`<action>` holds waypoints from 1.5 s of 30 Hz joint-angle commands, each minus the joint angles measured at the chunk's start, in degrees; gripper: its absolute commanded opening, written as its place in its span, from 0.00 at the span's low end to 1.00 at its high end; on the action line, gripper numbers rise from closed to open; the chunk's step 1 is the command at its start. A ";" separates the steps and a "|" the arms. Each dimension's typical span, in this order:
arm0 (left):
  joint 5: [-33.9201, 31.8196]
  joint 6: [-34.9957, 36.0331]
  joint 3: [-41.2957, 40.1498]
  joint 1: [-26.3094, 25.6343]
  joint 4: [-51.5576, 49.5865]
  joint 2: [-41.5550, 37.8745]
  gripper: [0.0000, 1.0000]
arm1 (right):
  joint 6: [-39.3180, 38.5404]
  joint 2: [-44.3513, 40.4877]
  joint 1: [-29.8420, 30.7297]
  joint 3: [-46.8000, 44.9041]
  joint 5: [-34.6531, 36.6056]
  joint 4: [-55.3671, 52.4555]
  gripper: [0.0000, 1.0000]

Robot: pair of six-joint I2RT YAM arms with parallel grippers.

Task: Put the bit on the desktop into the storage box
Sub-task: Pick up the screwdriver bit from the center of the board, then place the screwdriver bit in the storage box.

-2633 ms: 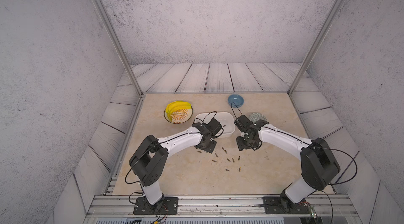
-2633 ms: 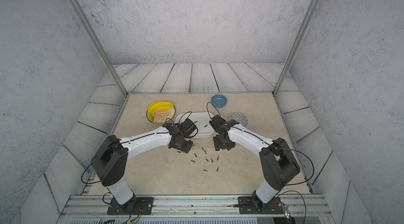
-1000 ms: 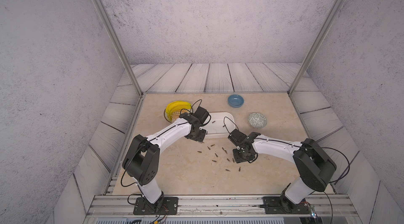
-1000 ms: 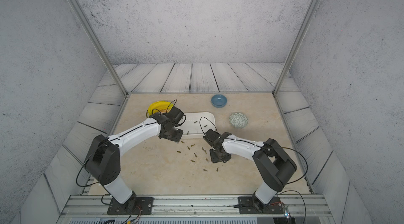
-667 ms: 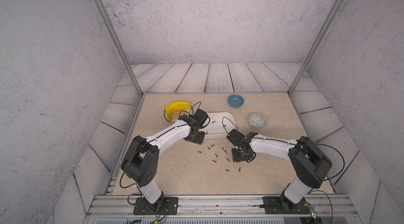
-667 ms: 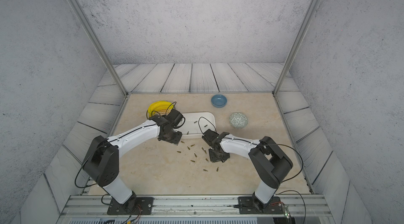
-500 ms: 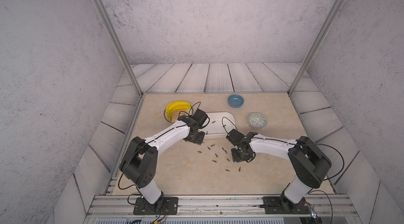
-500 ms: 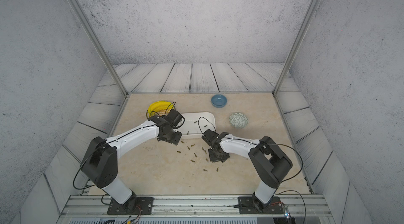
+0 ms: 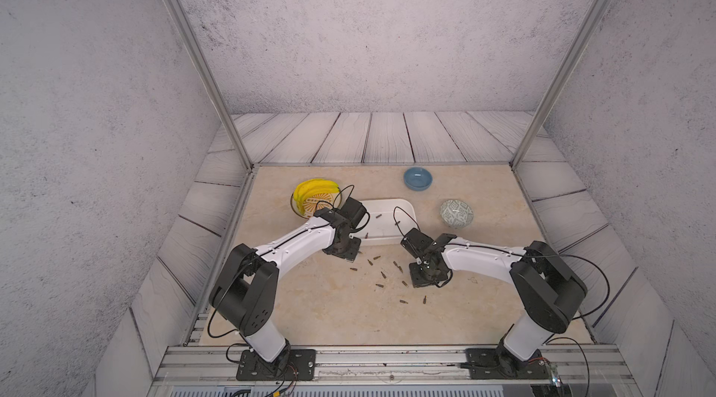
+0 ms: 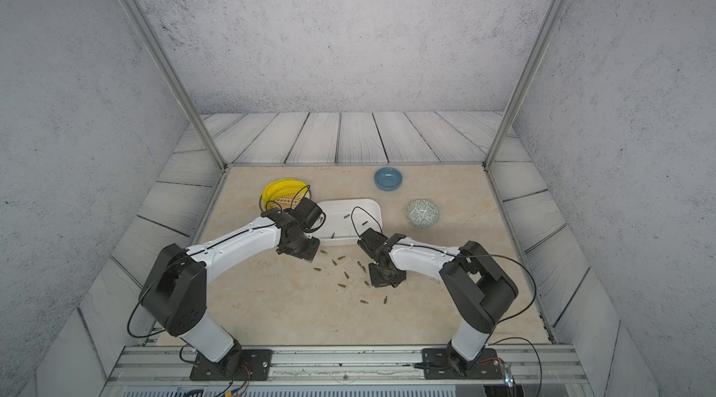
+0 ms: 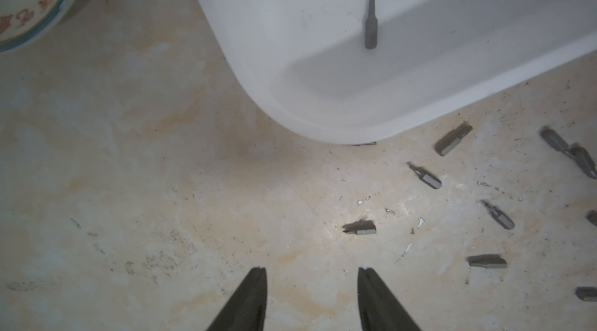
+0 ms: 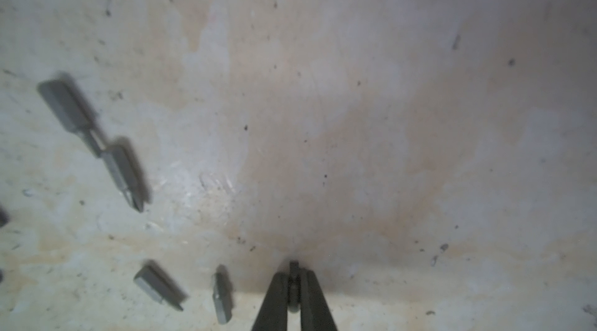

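Several small grey bits (image 9: 381, 274) lie scattered on the beige desktop (image 9: 329, 310) in front of the white storage box (image 9: 391, 207), in both top views (image 10: 346, 274). My right gripper (image 12: 293, 276) points down at the right side of the scatter and is shut on a bit (image 12: 293, 264), whose end pokes out past the fingertips. My left gripper (image 11: 311, 269) hangs open over bare desktop beside the box's near left corner (image 11: 323, 103). The closest loose bit (image 11: 360, 231) lies just ahead of it. Several bits rest inside the box.
A bowl of yellow bananas (image 9: 315, 197) stands left of the box, close behind my left wrist. A blue bowl (image 9: 417, 178) sits at the back and a grey-green patterned bowl (image 9: 456, 213) to the box's right. Grey plank panels surround the desktop.
My right gripper's jaws have closed onto a bit on the desktop. The left arm has moved a little and its jaws have opened.
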 commanded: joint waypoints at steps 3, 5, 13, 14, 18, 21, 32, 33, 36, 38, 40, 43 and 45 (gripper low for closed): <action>-0.23 -1.03 -2.34 0.24 0.07 -2.53 0.51 | 0.01 4.28 0.22 -1.80 -1.15 -1.14 0.03; -0.15 -1.47 -3.23 0.24 0.48 -2.84 0.51 | -0.13 4.49 0.24 -1.45 -0.99 -1.50 0.00; 0.30 -2.00 -5.24 0.24 1.47 -2.88 0.51 | -0.61 1.33 0.18 1.07 1.16 -4.48 0.00; 0.30 -2.00 -5.46 0.24 1.46 -2.89 0.51 | -0.67 0.73 0.13 1.68 1.45 -5.13 0.00; 0.46 -2.27 -6.06 0.24 1.91 -3.12 0.51 | -1.42 -1.76 0.13 4.85 3.24 -8.63 0.00; 0.80 -2.56 -6.85 0.22 2.49 -3.29 0.51 | -2.32 -2.77 -0.04 7.63 4.49 -11.06 0.00; 1.78 -3.43 -12.22 -0.96 8.53 -4.29 0.50 | -12.42 4.15 -7.32 32.74 6.25 -18.93 0.00; 0.91 -2.84 -12.69 -1.40 9.31 -4.29 0.49 | -13.44 6.30 -8.08 36.20 5.83 -19.84 0.00; -1.51 -2.12 -13.18 -2.03 10.21 -3.87 0.49 | -15.73 12.77 -9.56 45.24 4.60 -21.92 0.00; -1.90 -1.83 -13.52 -2.13 10.92 -3.57 0.49 | -16.37 16.53 -10.01 48.83 4.05 -21.71 0.00; -2.15 -1.67 -13.80 -2.30 11.48 -3.15 0.49 | -16.52 19.60 -10.24 51.18 3.37 -21.20 0.00; -2.09 -1.16 -14.18 -2.57 12.19 -2.58 0.48 | -16.61 22.84 -10.25 52.52 2.10 -20.44 0.00; -2.64 -0.26 -14.44 -3.32 12.90 -2.63 0.48 | -16.64 24.24 -10.24 52.36 1.26 -19.55 0.00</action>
